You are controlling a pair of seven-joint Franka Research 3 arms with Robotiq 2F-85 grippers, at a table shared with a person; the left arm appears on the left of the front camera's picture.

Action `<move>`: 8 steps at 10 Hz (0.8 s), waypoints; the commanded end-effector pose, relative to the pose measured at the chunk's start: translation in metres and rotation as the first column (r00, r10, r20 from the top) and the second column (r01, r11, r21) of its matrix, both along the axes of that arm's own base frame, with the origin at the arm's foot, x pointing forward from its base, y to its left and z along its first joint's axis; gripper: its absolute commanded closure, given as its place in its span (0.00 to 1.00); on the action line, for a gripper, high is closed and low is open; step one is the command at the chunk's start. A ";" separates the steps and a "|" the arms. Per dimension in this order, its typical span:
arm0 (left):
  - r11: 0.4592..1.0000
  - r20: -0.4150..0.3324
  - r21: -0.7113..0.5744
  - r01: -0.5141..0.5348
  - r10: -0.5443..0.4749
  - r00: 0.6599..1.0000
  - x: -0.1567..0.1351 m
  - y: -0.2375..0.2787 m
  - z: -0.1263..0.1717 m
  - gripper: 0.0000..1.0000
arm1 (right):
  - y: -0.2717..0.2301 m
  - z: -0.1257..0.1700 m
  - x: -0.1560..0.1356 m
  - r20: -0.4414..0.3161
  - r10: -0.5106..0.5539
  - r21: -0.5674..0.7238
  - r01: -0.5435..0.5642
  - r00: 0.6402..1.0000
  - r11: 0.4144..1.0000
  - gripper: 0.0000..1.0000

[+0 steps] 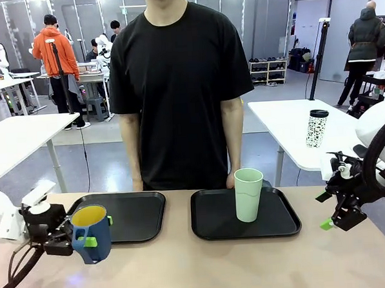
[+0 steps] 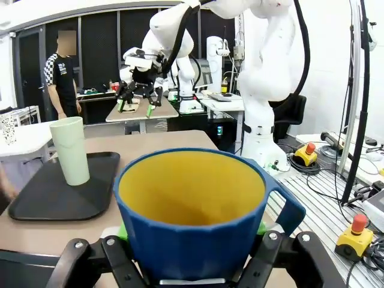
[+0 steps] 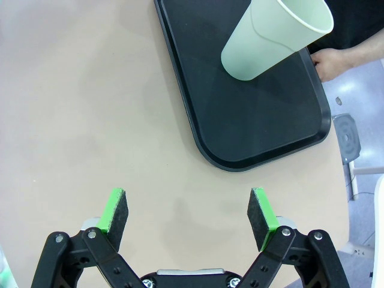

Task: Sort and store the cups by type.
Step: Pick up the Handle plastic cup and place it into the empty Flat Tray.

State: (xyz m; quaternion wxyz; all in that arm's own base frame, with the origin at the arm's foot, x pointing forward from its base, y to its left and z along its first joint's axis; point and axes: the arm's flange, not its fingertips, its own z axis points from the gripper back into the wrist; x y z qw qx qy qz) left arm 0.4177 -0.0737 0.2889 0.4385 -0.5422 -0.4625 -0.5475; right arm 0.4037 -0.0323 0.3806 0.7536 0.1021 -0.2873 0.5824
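Left fingers [image 1: 81,243] clamp the upright dark-blue, yellow-lined handled mug [image 1: 91,233] just before the left black tray's [image 1: 141,217] near-left corner; right fingers [image 3: 189,219] gape empty.

1. We see bare table [image 1: 205,266] in front of both trays; grippers can pass along the near edge.
2. Left tray [image 1: 135,215] is bare, open from above.
3. Right tray [image 1: 274,220] has the mint tumbler [image 1: 249,194] upright near its middle; room either side.
4. Person's hand [image 3: 336,60] sits at that tray's far edge, blocking approach from there.
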 end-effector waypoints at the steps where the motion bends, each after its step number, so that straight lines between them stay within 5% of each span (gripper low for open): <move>1: 0.998 0.051 -0.050 -0.033 0.036 0.998 -0.021 0.005 -0.027 0.46 | 0.001 -0.001 0.000 0.007 -0.004 -0.010 0.005 1.000 1.000 0.00; 3: 1.000 0.005 -0.003 -0.009 0.009 1.000 -0.002 0.004 0.004 0.46 | 0.001 -0.001 0.000 0.007 -0.004 -0.010 0.005 1.000 1.000 0.00; 8: 1.000 0.005 -0.003 -0.009 0.009 1.000 -0.002 0.004 0.004 0.46 | 0.001 -0.001 0.000 0.007 -0.004 -0.010 0.005 1.000 1.000 0.00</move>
